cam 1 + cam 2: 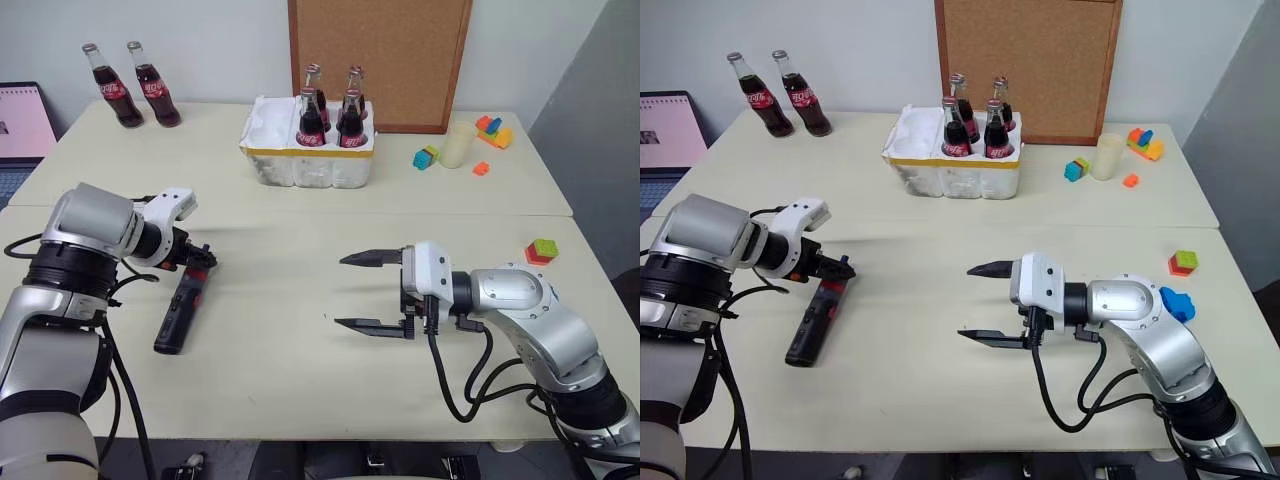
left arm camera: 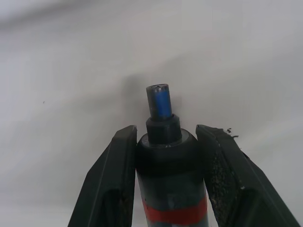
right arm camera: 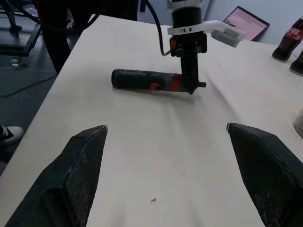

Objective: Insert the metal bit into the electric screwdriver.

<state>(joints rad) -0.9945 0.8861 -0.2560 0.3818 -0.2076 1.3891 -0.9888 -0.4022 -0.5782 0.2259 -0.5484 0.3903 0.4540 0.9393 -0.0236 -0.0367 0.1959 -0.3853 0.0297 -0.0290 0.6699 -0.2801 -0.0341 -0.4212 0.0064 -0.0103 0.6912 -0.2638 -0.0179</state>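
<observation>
Left pincer (image 1: 200, 262) clamped on the red-banded tip end of the black cylindrical electric screwdriver (image 1: 180, 312), near the cream tabletop's (image 1: 290, 300) left edge. Right pincer (image 1: 358, 291) wide apart, holding nothing.

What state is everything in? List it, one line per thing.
electric screwdriver: clamped near its red band, a short blue bit protruding from its tip
left gripper: shut on the electric screwdriver
right gripper: open, empty
four cola bottles: upright in the foam carrier
two cola bottles: upright on the table
cup: upright
laptop: open, screen lit
</observation>
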